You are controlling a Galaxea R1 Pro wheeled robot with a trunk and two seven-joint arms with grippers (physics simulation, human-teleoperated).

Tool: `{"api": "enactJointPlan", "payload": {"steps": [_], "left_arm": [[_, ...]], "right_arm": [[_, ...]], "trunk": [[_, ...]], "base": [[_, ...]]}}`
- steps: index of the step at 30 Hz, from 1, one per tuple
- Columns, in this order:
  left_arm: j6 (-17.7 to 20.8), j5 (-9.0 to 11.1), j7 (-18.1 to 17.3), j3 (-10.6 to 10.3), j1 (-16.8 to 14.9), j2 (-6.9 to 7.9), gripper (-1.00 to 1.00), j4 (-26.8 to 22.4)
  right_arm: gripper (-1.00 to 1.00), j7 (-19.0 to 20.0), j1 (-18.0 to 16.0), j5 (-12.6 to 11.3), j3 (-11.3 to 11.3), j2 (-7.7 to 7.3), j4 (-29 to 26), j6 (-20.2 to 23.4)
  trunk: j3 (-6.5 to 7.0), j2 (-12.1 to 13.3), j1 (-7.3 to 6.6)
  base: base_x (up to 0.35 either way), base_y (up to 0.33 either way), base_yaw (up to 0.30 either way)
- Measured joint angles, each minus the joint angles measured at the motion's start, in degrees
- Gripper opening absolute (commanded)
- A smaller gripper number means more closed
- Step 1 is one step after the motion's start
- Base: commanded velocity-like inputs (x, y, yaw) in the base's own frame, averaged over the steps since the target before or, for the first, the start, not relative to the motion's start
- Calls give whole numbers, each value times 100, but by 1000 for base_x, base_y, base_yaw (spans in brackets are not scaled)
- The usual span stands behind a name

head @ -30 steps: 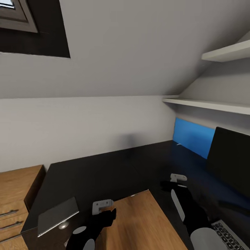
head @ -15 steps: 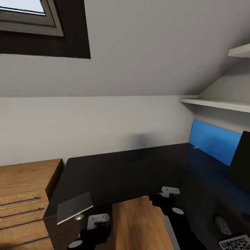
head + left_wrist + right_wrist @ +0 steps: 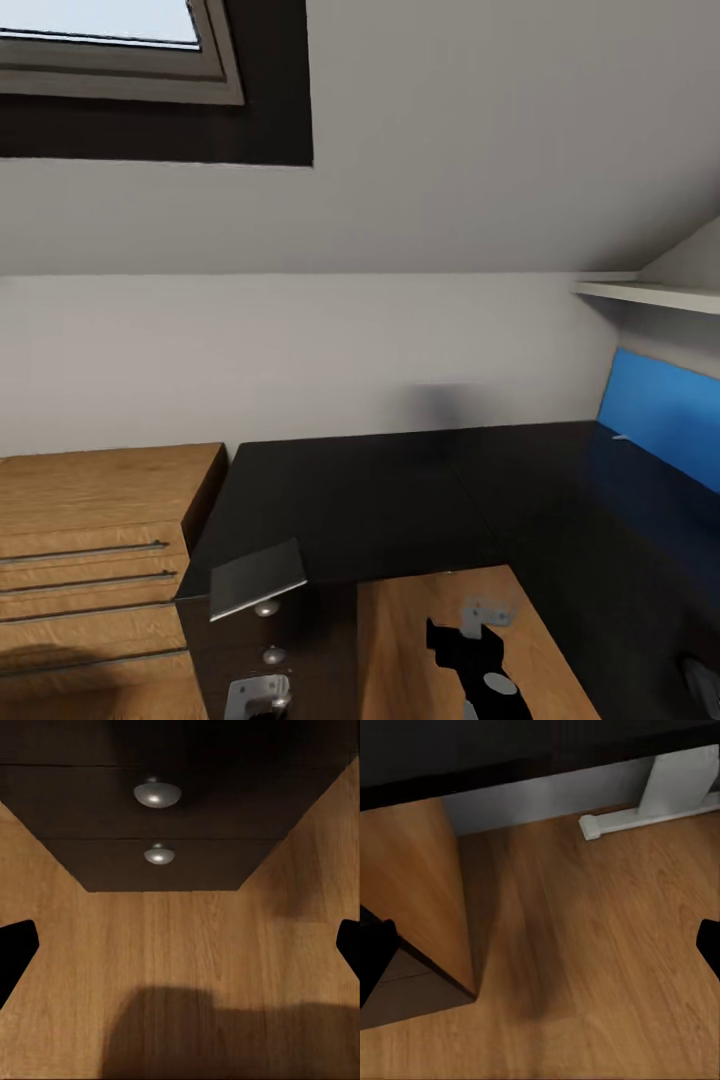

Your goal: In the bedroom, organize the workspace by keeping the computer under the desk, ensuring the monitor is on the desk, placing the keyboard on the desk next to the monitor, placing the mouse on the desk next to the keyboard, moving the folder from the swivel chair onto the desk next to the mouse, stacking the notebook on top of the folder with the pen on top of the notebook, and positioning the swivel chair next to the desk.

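The black L-shaped desk [image 3: 380, 490] fills the middle of the head view. A thin grey notebook [image 3: 257, 578] lies on its near left corner, above the drawer unit's round silver knobs [image 3: 266, 607]. At the right edge the mouse [image 3: 703, 680] is cut off by the frame. My right gripper [image 3: 465, 645] hangs open over the wooden floor in the desk's inner corner. My left gripper [image 3: 255, 698] sits at the bottom edge in front of the drawers. The left wrist view has the left gripper [image 3: 180, 952] open and facing the knobs [image 3: 157, 793]. The right gripper [image 3: 540, 952] is open and empty above the floor.
A light wooden chest [image 3: 90, 560] with bar handles stands left of the desk. A bright blue panel [image 3: 660, 415] lines the wall at the desk's right end under a white shelf [image 3: 650, 293]. A white desk foot [image 3: 660, 802] rests on the floor.
The camera has turned left, so everything slides right. The monitor and keyboard have left the picture and more of the chest and window shows. Both arms sit lower in the frame.
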Motion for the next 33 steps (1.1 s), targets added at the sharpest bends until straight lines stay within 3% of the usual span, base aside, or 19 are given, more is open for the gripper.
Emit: {"api": "enactJointPlan", "payload": {"steps": [4, 8, 9, 10, 16, 17, 21, 23, 26, 33], "left_arm": [[-369, -3, -13, -13, 0, -12, 100, 422], [-629, -18, -5, -157, -1, -10, 100, 777], [-804, -15, -1, -208, 0, -8, 100, 987], [-897, -14, 0, -219, -1, -7, 100, 1079], [-1428, -8, -14, -215, -1, 1, 100, 1645], [-1523, -5, -15, -226, 0, -4, 100, 1904], [-1644, -16, -6, -257, -2, -19, 100, 2192], [-2235, 0, 8, -266, -2, -31, 100, 2601], [-2323, 10, 11, -256, -2, -31, 100, 2645], [-2342, 16, 14, -243, -2, -26, 100, 2653]], "right_arm": [[100, 38, 1, 4, -1, -4, 387, -231], [100, 95, 1, 5, 1, -14, 858, -521], [100, 123, 2, 3, 3, -10, 1256, -961], [100, 129, 1, 6, 5, -9, 1408, -1118], [100, 197, 1, 4, 30, -6, 1762, -1402], [100, 261, 2, -5, 44, -11, 1809, -1671], [100, 350, 2, -7, 47, -29, 1827, -1925], [100, 429, 3, -6, 49, -52, 1937, -2139], [100, 432, 4, 3, 61, -39, 2489, -2479], [100, 431, 3, 7, 74, -18, 2924, -3201]], "trunk": [[-11, 0, 0], [-14, 0, 0], [-15, 0, 0], [-14, 0, 0], [-15, 0, 0], [-15, -1, 0], [-15, -1, 0], [-15, -1, 0], [-16, -1, 0], [-35, -1, 0]], "base": [[0, 0, 97], [0, 0, 24], [0, 0, 4], [0, 0, 4], [0, 0, 1], [0, 0, 0], [0, 0, 0], [0, 0, 52], [0, 0, 191], [0, 0, 251]]}}
